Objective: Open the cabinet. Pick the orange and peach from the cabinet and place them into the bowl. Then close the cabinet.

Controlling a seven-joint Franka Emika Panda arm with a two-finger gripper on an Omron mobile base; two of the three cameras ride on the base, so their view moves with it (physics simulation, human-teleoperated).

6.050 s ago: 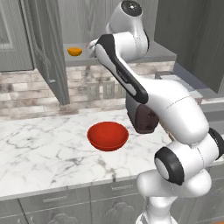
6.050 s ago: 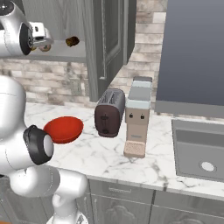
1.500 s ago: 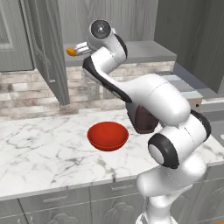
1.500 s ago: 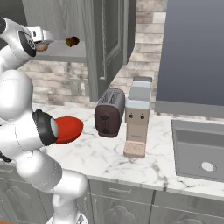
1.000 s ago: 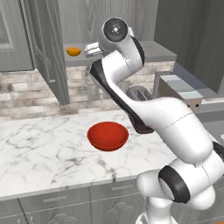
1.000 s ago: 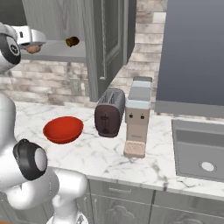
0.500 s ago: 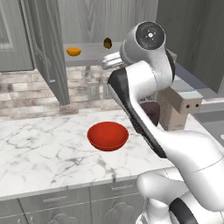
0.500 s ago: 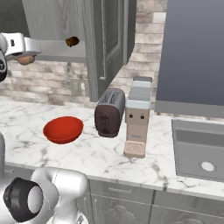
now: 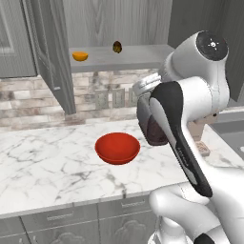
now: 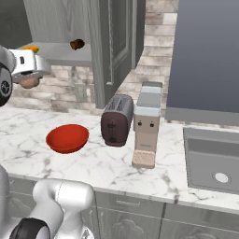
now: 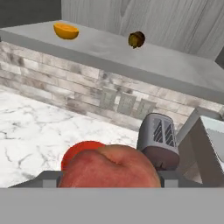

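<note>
My jaws pinch the peach (image 11: 109, 167), carried in the air above the desk (image 9: 43, 167). The red bowl (image 9: 117, 148) sits on the desk below, beside the toaster (image 10: 116, 120). The orange (image 9: 80, 56) rests on the shelf of the open cabinet (image 9: 52, 57).

1. One orange (image 9: 80, 56), at the left end of the cabinet (image 9: 52, 57) shelf.
2. One peach (image 11: 109, 168).
3. One bowl (image 9: 117, 148) on the counter (image 9: 43, 162).
4. One toaster (image 10: 117, 121).
5. One dark brown-and-yellow object (image 9: 116, 46), mid-shelf.
</note>
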